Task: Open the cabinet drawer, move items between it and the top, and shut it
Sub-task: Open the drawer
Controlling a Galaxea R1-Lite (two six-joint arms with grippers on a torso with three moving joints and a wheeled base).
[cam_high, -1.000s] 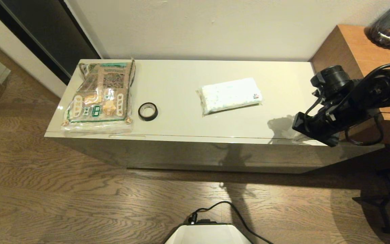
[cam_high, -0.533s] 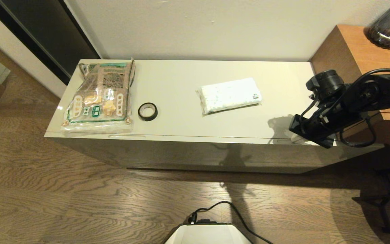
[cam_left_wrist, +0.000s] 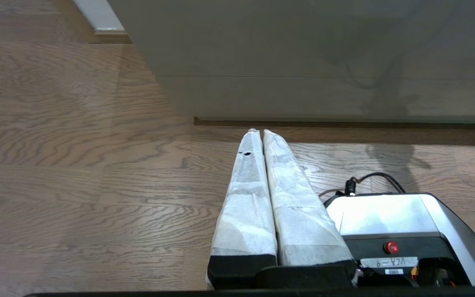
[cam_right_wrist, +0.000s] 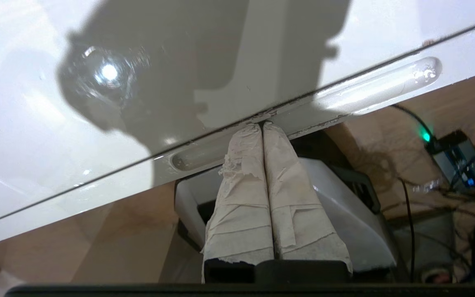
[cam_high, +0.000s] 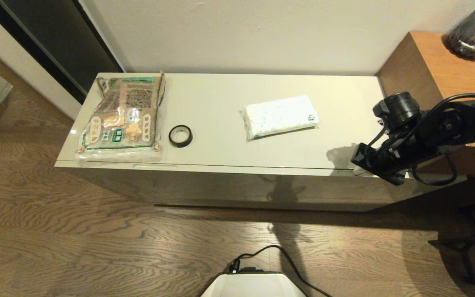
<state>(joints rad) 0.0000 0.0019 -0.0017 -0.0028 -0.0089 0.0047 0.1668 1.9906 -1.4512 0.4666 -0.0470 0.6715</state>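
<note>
Right wrist view: closed jaws touch the cabinet drawer [cam_right_wrist: 204, 154] lip

Right claw [cam_right_wrist: 261, 126] closed, arm outstretched; left claw [cam_left_wrist: 258, 132] closed.

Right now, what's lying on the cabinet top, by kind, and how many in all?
Brown-and-green packet: 1
Black tape roll: 1
White pack: 1
Total: 3, all on the top; the drawer is closed.
</note>
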